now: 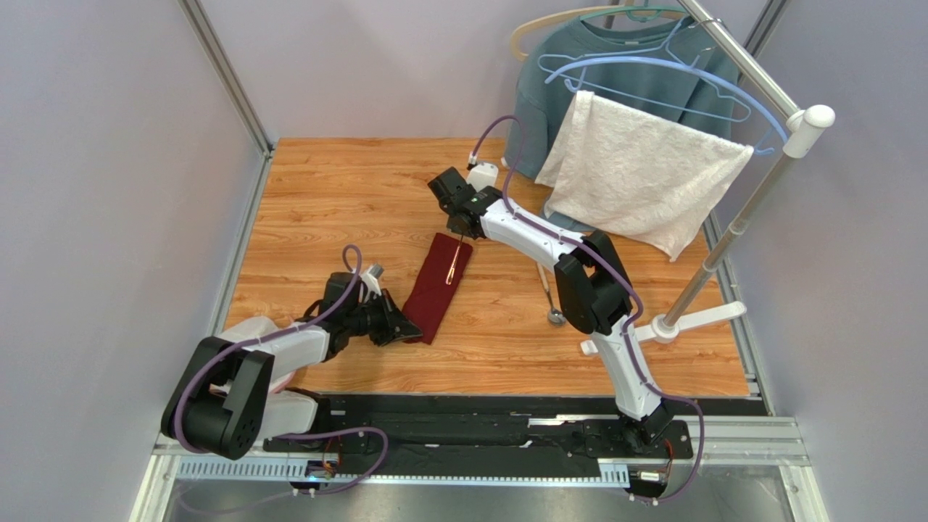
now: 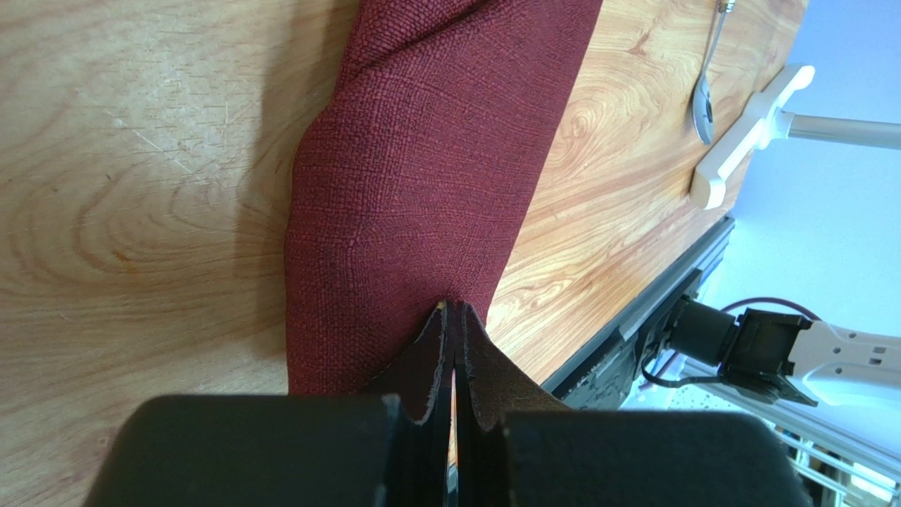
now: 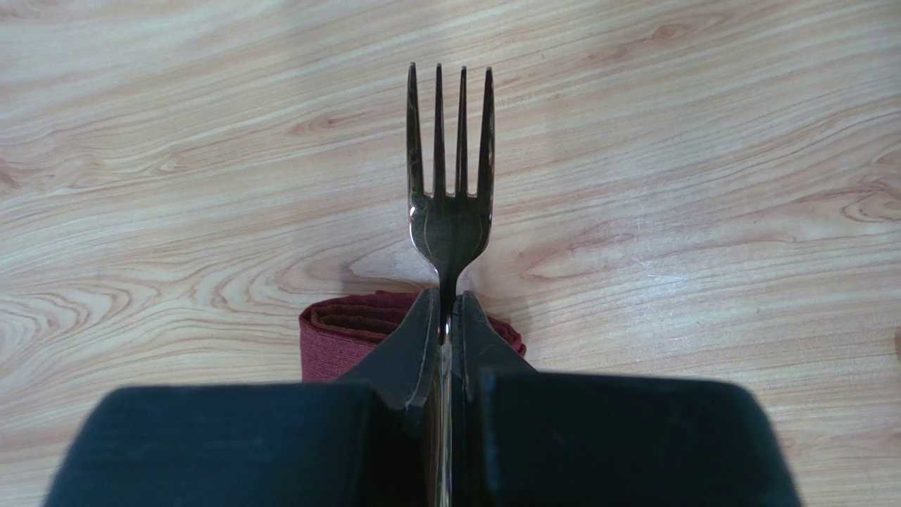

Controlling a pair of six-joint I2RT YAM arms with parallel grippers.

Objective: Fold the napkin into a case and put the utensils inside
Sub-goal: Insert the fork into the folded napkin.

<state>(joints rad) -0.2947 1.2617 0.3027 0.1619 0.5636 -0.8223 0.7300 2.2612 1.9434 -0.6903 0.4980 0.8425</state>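
The maroon napkin (image 1: 439,291) lies folded into a narrow oblong case (image 2: 423,180) on the wooden table. My left gripper (image 1: 405,326) is at its near end, with its fingertips (image 2: 457,308) shut on the cloth edge, which bulges up toward them. My right gripper (image 1: 462,223) hovers over the case's far end (image 3: 338,333) and is shut on the fork (image 3: 449,158) at its neck, tines pointing away. The fork's thin handle (image 1: 450,264) is held in the air above the case. The silver spoon (image 1: 549,299) (image 2: 705,100) lies on the table to the right, partly under the right arm.
A clothes rack stands at the back right with a white towel (image 1: 637,174), a grey-blue sweatshirt (image 1: 610,65) and hangers. Its white foot (image 1: 697,319) (image 2: 740,137) rests on the table near the spoon. Grey walls close in the left and far table edges.
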